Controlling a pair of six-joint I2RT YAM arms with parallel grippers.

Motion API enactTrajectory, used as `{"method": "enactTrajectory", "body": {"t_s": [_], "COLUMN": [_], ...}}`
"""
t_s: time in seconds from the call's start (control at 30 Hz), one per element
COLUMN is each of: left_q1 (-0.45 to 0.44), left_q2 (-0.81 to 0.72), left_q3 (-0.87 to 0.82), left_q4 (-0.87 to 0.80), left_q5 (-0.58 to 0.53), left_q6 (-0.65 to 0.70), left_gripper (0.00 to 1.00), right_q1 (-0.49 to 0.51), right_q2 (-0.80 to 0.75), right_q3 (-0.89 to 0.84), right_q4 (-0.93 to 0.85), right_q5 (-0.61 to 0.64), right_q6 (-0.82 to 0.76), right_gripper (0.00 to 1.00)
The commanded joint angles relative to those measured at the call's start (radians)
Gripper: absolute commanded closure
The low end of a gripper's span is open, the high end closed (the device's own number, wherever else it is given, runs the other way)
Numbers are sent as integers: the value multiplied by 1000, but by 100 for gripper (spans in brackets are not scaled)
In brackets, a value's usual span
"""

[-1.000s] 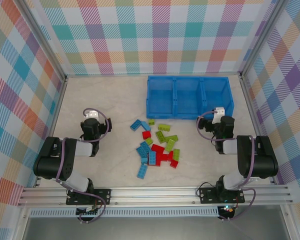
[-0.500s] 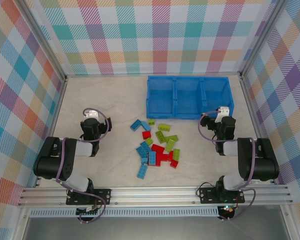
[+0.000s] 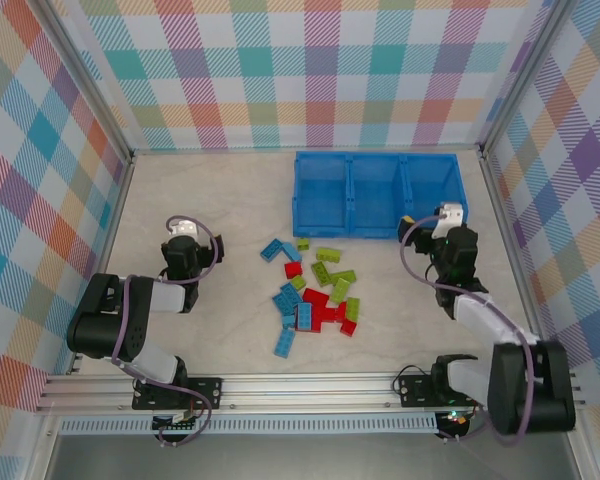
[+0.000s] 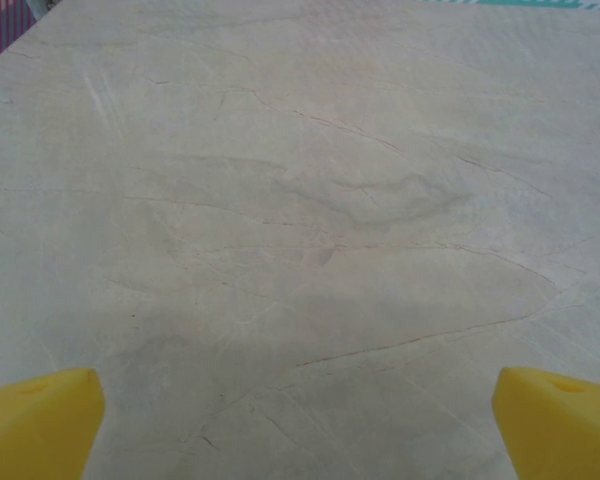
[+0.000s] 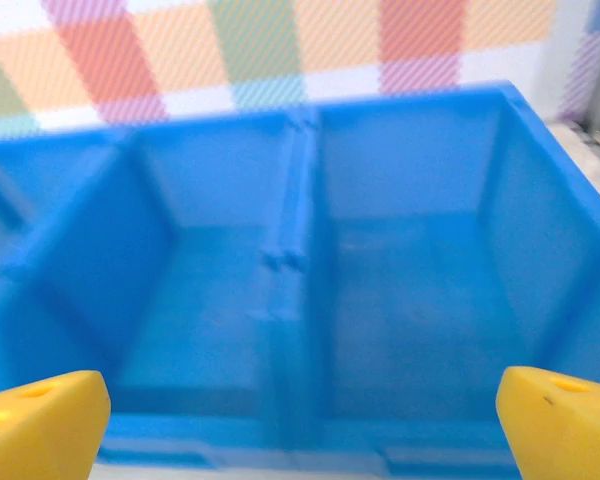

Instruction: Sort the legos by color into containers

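**Grippers Agape, Bricks Outside the Bin**

Right gripper (image 5: pixel 300 425), its yellow fingers spread on nothing, faces the bright blue three-compartment plastic bin (image 5: pixel 295 250), whose visible floors are bare. Left gripper (image 4: pixel 300 425) gapes likewise, well left of the bin. Small red, lime and light-blue studded lego bricks (image 3: pixel 315 290) lie scattered just in front of the bin.

the left arm (image 3: pixel 130 320) is sitting folded near its base, the left gripper (image 3: pixel 183 232) pointing forward with its yellow fingers (image 4: pixel 35 425) standing wide apart. the right arm (image 3: pixel 480 315) is bent, its elbow out to the right, the right gripper (image 3: pixel 448 216) gaping just as wide.
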Motion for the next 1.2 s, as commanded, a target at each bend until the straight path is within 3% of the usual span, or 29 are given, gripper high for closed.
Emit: {"method": "enactTrajectory", "body": {"t_s": [0.0,0.13,0.23,0.37,0.5,0.67,0.8,0.97,1.17], "left_q1": [-38,-99,-164,-353,-576,-776,-800,-799,-800], "left_q2": [-126,-315,-451,-558,-610,-642,-685,-767,-812], "left_q3": [96,68,112,232,392,575,569,430,396], "left_q4": [-204,-295,-462,-684,-946,-1407,-1597,-1539,-1532], "left_q5": [-12,-14,13,49,118,78,173,320,289], "left_q6": [24,0,-74,-63,1,223,381,504,551], "left_gripper": [0,0,0,0,0,0,0,0,0], "right_q1": [143,281,386,503,515,545,559,574,595], "right_q2": [-55,-12,65,201,388,570,674,818,874], "right_q3": [219,343,437,547,648,730,790,929,919], "right_q4": [-462,-717,-884,-1036,-1099,-1008,-970,-1049,-1011], "right_q5": [-94,-166,-152,-64,-18,18,157,179,233], "right_q6": [123,232,249,208,192,314,448,558,632], "right_gripper": [0,0,0,0,0,1,0,0,1]}}
